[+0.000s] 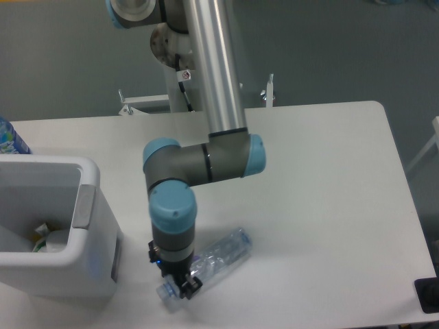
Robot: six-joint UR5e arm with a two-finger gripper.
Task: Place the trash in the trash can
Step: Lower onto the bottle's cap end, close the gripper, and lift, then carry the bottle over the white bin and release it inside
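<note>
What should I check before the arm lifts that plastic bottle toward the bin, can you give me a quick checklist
1. Gripper is down at the bottle, near its cap end: ok.
2. Fingers firmly closed on the bottle: cannot tell, the wrist hides the contact.
3. Bottle off the table: not ok, it looks to be lying tilted on the surface.
4. Bin opening is uncovered, with room above the items already inside: ok.
5. Path from bottle to bin, which stands just left of the arm: ok, nothing lies between them, though the bin wall is close.
6. Grip near the cap end may let the long body swing: cannot tell, lift slowly.
</note>
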